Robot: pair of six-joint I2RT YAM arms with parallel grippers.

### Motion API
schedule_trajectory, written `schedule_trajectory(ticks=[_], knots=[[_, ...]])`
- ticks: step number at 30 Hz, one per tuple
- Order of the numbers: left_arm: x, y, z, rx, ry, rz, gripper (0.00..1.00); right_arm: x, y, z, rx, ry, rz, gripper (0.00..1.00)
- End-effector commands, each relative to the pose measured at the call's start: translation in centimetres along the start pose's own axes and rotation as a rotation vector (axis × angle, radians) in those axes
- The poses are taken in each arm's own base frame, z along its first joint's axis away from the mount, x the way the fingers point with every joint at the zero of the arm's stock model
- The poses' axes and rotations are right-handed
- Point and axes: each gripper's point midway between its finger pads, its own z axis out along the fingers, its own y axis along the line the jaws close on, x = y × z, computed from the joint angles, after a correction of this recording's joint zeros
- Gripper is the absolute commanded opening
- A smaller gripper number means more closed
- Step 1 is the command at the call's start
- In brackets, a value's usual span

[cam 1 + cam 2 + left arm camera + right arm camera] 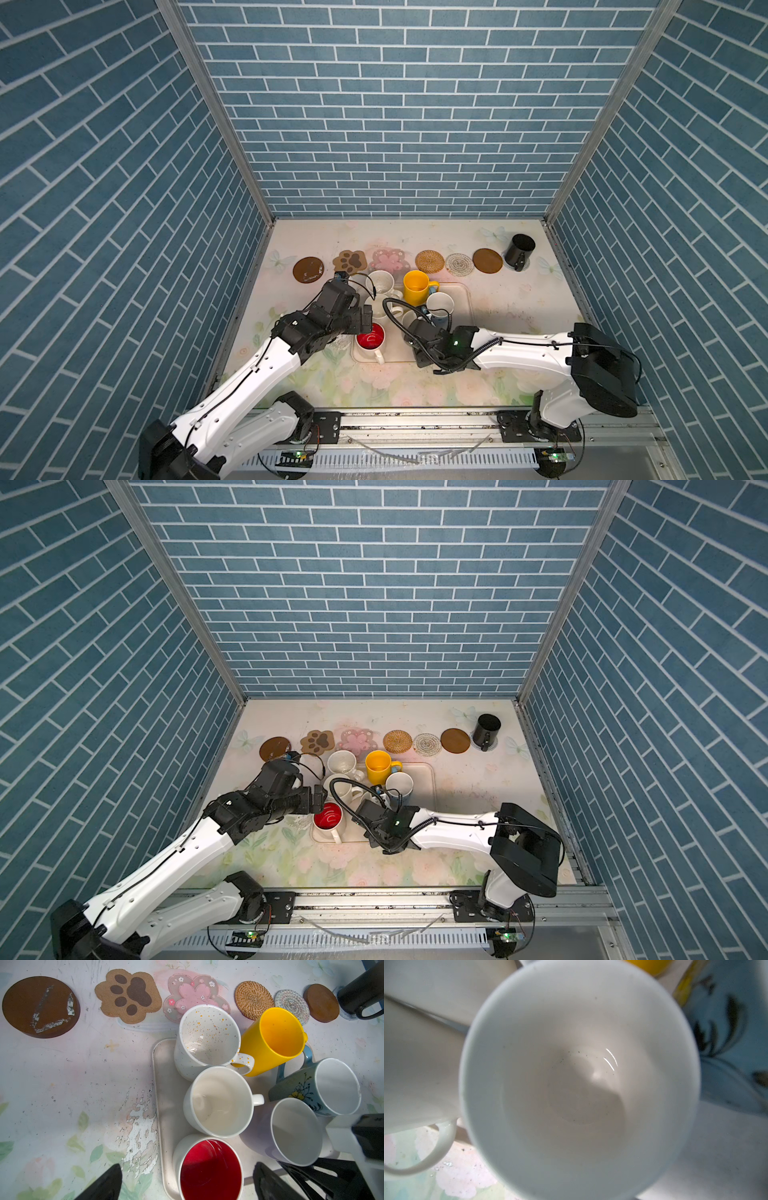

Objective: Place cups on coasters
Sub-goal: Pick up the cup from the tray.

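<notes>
left end effector (pixel 187 1167) spread wide, in the air near red-lined mug (pixel 209 1169), at tray (pixel 164 1105) near end. right end effector (pixel 415 324) pressed together at lavender mug (pixel 291 1132), also on tray; contact hidden, can't tell if pinching its wall. speckled mug (pixel 207 1034), cream mug (pixel 218 1101), yellow mug (pixel 278 1032), blue mug (pixel 336 1086) upright on tray. six coasters (pixel 429 261) bare, in row beyond tray far edge. black mug (pixel 519 249) past tray far-right corner, at end of that row.
</notes>
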Motion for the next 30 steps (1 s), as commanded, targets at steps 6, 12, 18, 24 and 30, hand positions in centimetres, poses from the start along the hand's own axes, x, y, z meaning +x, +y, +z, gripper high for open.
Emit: schedule_trajectory(ticks=[6, 12, 18, 24, 30], knots=[[0.2, 1.2, -1.8, -0.030, -0.019, -0.005, 0.99, -2.9, 1.9, -2.2, -0.059, -0.061, -0.058, 0.00], [0.0, 1.3, -2.5, -0.033, -0.020, 0.000, 0.99, -3.9, 2.2, -3.4, -0.073, -0.088, -0.068, 0.00], [-0.6, 1.1, -3.2, -0.033, -0.026, 0.015, 0.99, -5.0, 2.0, -5.2, -0.076, -0.132, -0.061, 0.00], [-1.4, 0.8, -3.9, -0.029, -0.041, 0.025, 0.99, -6.5, 1.4, -7.8, -0.058, -0.184, -0.077, 0.00], [-2.2, 0.4, -4.1, -0.025, -0.042, 0.029, 0.99, -8.6, 0.2, -10.7, -0.037, -0.219, -0.089, 0.00]])
